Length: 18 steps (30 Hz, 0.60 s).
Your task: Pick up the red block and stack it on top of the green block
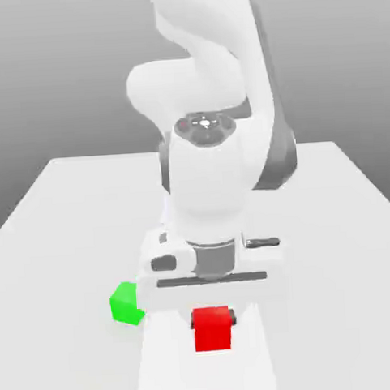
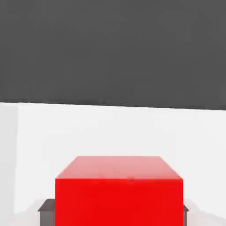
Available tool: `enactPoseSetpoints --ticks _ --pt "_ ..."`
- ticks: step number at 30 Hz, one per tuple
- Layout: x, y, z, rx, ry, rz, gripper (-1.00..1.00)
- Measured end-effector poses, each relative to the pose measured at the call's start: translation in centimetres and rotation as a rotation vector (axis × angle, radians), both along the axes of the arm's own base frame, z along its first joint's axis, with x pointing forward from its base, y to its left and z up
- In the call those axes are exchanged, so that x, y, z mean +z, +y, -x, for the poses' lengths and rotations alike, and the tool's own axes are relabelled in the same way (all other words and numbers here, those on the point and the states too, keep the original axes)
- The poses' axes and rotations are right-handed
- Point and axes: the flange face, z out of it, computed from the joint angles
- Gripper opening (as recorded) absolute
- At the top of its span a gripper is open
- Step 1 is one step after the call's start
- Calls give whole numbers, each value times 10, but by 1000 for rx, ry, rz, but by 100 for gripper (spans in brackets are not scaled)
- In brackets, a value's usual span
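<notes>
1. Red block (image 1: 212,328) sits on the counter (image 1: 62,223) near its front edge, claw (image 1: 212,317) clamped on its sides.
2. Green block (image 1: 125,304) is just beside it, toward the exterior view's left.
3. Risk: a shallow grip could let it slip during lifting, or the swing could bump green.
4. It's a cube, no long axis, faces roughly square to the counter edges.

exterior: faces arm front, wide | hand view: close | shared: red block (image 1: 212,328) (image 2: 118,196)
</notes>
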Motion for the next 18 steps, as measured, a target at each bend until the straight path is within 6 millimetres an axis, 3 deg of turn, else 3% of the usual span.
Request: enactPoseSetpoints --ticks 2,8,15,16,18 --pt "8 -37 26 -172 -1 1 -100" --pt "19 -86 102 -576 -3 -6 -100" --pt "-33 -91 112 -631 -3 -8 -100" --pt "-41 -91 112 -632 -3 -8 100" --pt "-41 -90 112 -629 -3 -8 100"
